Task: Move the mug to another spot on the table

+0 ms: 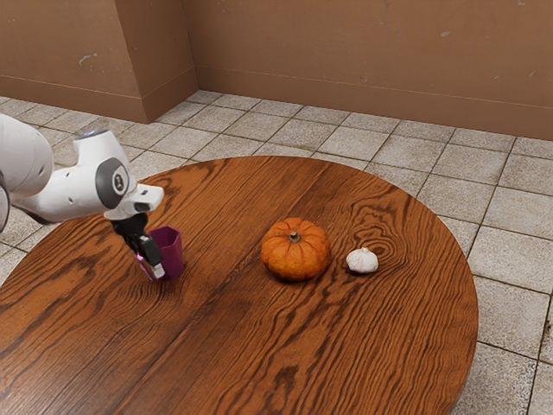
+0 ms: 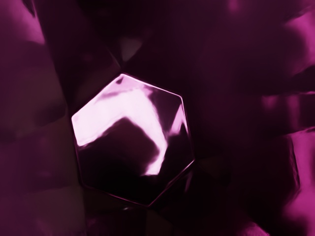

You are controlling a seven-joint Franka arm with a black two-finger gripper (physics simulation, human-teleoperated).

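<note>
A purple mug (image 1: 170, 248) stands upright on the round wooden table (image 1: 259, 346), toward the exterior view's left. My gripper (image 1: 155, 262) reaches down onto the mug's near wall. One black finger (image 1: 149, 252) lies against the outside of that wall, and the other is hidden inside the mug. The gripper looks shut on the mug's wall. In the wrist view I look straight down into the mug (image 2: 133, 142), whose glossy hexagonal bottom sits just under my hand.
An orange pumpkin (image 1: 295, 248) sits near the table's middle, to the exterior view's right of the mug. A white garlic bulb (image 1: 362, 260) lies just to the exterior view's right of it. The table's curved edge runs close behind the arm.
</note>
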